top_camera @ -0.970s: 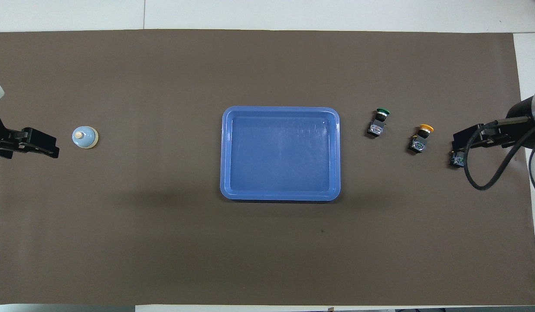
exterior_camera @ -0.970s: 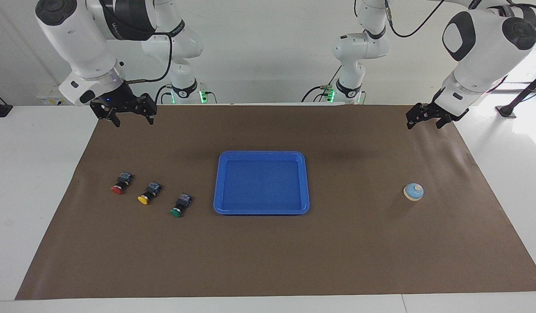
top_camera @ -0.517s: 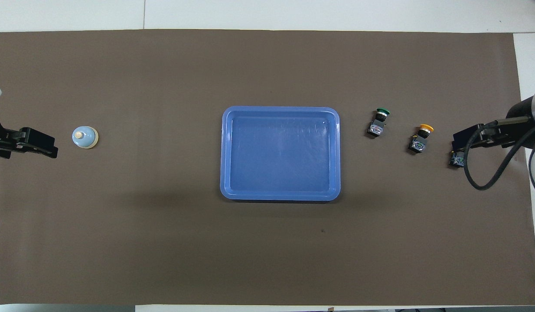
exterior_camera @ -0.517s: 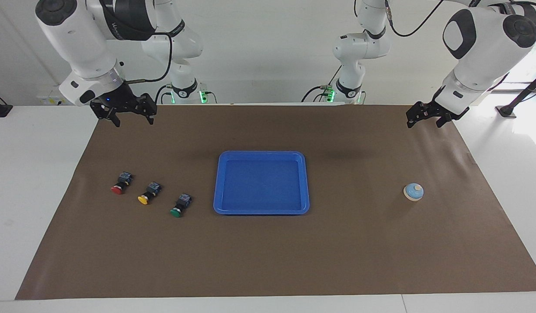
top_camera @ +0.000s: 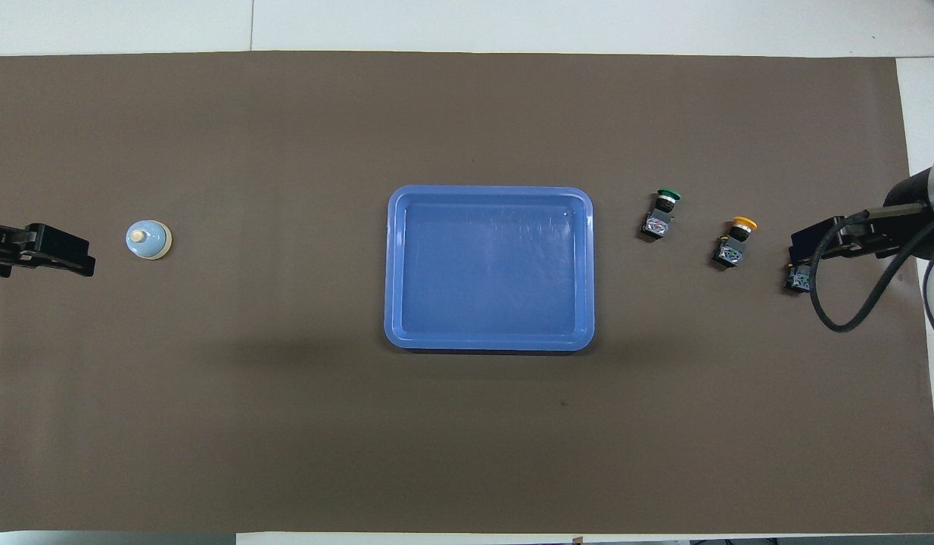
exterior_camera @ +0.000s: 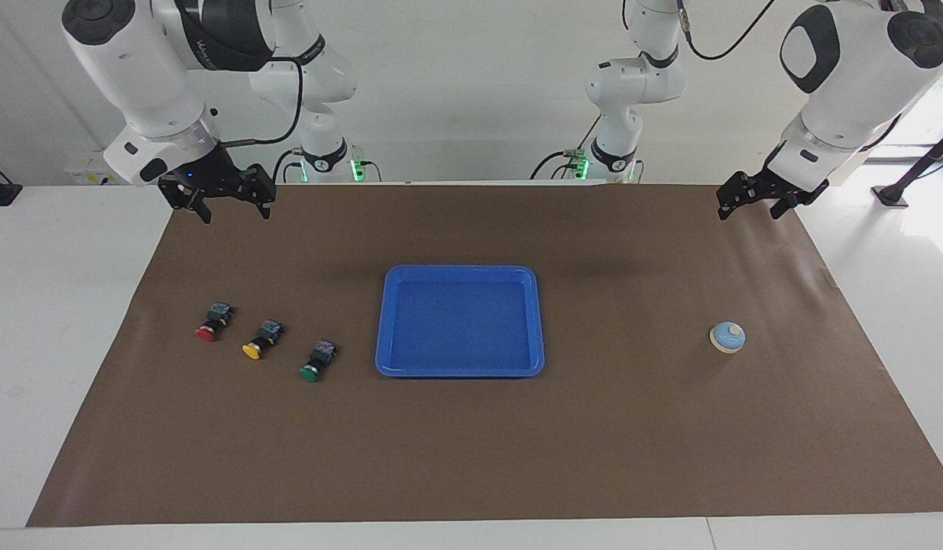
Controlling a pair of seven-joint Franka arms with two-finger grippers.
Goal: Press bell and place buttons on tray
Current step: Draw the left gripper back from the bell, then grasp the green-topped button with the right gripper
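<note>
With both left gripper [exterior_camera: 749, 205] and right gripper [exterior_camera: 225, 205] open and empty, I judge the buttons [exterior_camera: 264, 338], at the tray's [exterior_camera: 460, 372] nine o'clock in the facing view, light and rigid, best pinched across their boxy black bodies.

Brown mat [exterior_camera: 471, 458] over white table [exterior_camera: 59, 305]

The tray [exterior_camera: 460, 368] is sitting mid-bench [exterior_camera: 471, 458], the three buttons [exterior_camera: 262, 341] lying in a row toward the right arm's end and the bell [exterior_camera: 727, 338] standing toward the left arm's end.
</note>
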